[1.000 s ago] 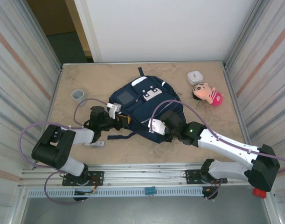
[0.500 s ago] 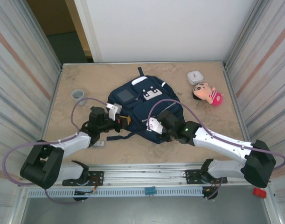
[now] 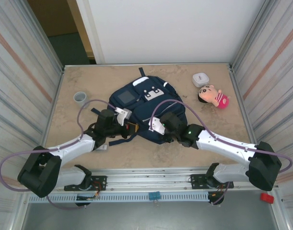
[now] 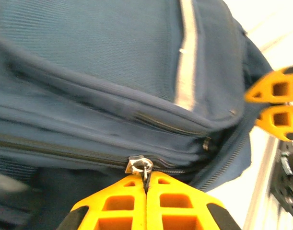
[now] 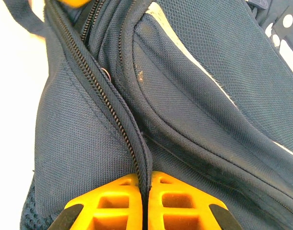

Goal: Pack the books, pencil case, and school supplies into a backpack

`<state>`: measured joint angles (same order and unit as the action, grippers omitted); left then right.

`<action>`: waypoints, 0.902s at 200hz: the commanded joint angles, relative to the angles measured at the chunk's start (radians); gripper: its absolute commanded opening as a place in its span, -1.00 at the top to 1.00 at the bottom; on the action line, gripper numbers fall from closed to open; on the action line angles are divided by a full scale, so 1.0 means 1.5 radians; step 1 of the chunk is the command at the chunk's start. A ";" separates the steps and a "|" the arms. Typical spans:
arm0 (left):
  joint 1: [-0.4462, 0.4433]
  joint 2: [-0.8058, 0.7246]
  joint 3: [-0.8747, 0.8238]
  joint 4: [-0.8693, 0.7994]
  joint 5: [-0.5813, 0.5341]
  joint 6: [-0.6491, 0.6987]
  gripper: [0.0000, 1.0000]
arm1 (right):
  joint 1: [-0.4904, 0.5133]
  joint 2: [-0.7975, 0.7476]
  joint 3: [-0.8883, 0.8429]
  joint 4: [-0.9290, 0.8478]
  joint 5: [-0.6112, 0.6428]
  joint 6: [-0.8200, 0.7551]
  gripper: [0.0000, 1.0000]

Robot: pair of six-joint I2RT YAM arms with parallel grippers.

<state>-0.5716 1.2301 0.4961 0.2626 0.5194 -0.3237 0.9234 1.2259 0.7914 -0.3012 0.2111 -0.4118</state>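
Centrally in the top view, the navy backpack (image 3: 136, 98) lies flat on the counter (image 3: 98, 76), its dark square patch and white patches facing up and its straps trailing toward the lower edge of the frame. Both arms reach in from below and meet at the bag's lower edge, one on each side.

At the bottom centre of the left wrist view, the left hand (image 4: 146, 178) has its orange fingers pressed together on the small metal zip pull (image 4: 142, 166). The zip line runs off to the left of the frame. The other hand's orange fingers show at the right edge there.

At the bottom centre of the right wrist view, the right hand (image 5: 144, 181) is closed tight. It pinches a ridge of the backpack's fabric beside a zip that climbs toward the upper left.

A doll (image 3: 214, 96) and a white case (image 3: 200, 79) sit at the upper right of the counter, apart from the bag. A grey cup (image 3: 79, 97) stands at the left.
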 commanded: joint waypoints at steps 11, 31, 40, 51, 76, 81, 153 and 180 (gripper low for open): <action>-0.058 -0.019 0.045 0.030 0.109 -0.019 1.00 | -0.008 0.032 0.024 0.102 0.026 0.003 1.00; -0.069 -0.016 0.063 0.032 0.112 -0.030 1.00 | -0.026 0.027 -0.003 0.103 -0.014 -0.017 0.66; -0.070 -0.013 0.068 0.027 0.101 -0.032 1.00 | -0.036 0.013 -0.008 0.092 -0.048 0.004 0.35; -0.067 -0.006 0.075 -0.002 0.069 -0.023 1.00 | -0.044 -0.013 -0.005 0.073 -0.090 0.051 -0.02; -0.056 0.008 0.076 -0.025 0.042 -0.011 1.00 | -0.072 -0.089 -0.001 0.016 -0.178 0.227 -0.36; -0.055 0.009 0.073 -0.023 0.039 -0.011 1.00 | -0.084 -0.103 -0.002 0.008 -0.196 0.282 -0.38; -0.050 0.015 0.079 -0.035 0.031 0.001 1.00 | -0.242 -0.153 -0.110 0.102 -0.391 0.839 -0.40; -0.050 0.017 0.081 -0.036 0.032 0.002 1.00 | -0.242 -0.115 -0.124 0.186 -0.393 0.906 -0.41</action>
<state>-0.6437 1.2594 0.5724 0.1745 0.5304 -0.3420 0.5636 1.0126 0.6052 -0.1799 -0.3084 0.7284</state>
